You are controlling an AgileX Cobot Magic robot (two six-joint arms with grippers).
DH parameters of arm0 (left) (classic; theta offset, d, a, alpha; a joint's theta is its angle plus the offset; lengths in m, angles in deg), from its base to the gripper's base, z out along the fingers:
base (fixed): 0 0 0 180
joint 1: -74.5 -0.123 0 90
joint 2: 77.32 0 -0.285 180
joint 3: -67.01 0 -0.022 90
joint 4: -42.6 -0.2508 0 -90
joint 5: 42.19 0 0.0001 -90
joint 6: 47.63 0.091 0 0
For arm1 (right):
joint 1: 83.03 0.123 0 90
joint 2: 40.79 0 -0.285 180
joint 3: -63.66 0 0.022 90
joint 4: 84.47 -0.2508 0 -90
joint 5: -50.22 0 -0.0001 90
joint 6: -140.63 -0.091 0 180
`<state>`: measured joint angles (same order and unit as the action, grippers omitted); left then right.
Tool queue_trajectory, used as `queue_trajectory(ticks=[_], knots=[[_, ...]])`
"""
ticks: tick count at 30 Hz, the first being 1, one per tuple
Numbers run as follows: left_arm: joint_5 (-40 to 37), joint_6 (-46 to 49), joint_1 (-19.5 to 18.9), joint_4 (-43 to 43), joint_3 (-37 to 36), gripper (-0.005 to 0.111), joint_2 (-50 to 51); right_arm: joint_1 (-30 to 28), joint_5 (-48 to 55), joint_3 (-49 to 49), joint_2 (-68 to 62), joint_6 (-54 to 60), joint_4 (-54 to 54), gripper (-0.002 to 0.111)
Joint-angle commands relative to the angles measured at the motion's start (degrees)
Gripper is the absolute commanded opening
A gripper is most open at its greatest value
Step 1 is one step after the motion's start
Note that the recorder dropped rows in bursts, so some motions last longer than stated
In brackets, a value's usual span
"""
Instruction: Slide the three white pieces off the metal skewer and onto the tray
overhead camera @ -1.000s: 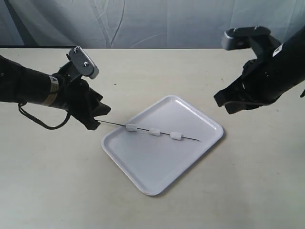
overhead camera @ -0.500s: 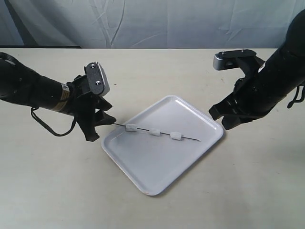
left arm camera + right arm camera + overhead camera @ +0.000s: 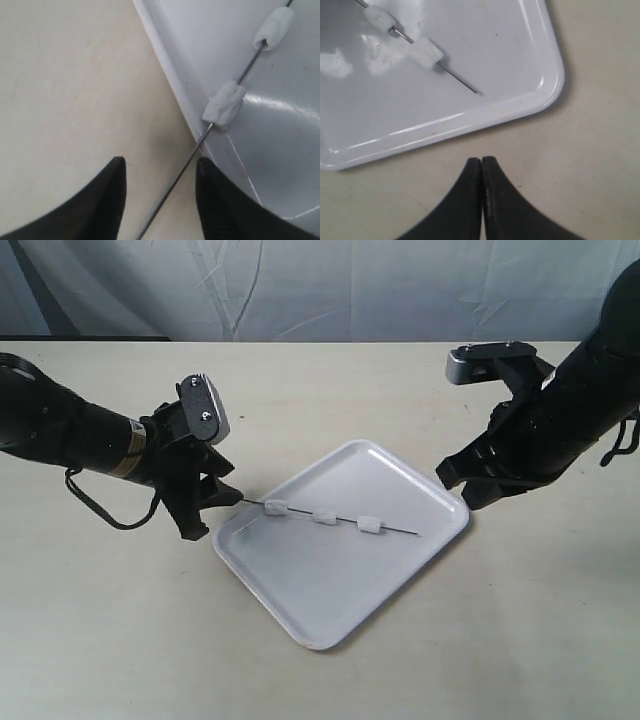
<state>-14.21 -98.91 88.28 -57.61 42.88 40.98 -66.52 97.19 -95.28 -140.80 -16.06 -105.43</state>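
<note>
Your left gripper stands parted astride the metal skewer; your right gripper is pressed together, empty, near the tray.

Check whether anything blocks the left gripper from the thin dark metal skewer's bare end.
Nothing visible does. The open left gripper straddles the bare end of the thin dark metal skewer, just outside the glossy white rectangular tray; only beige table lies beneath. The nearest small white piece sits farther along, at the tray's rim.
</note>
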Motion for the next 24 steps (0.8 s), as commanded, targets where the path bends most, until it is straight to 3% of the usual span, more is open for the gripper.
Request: queue_trajectory(ticks=[1,24], knots=[[-0.80,-0.49,0.09,0.27,-0.77,0.043,0.10,0.11,-0.19,-0.44,-0.06,0.61,-0.21,-0.001],[-2.91,-1.61,0.09,0.27,-2.03,0.042,4.64,0.11,0.25,-0.44,-0.06,0.61,-0.47,-0.001]])
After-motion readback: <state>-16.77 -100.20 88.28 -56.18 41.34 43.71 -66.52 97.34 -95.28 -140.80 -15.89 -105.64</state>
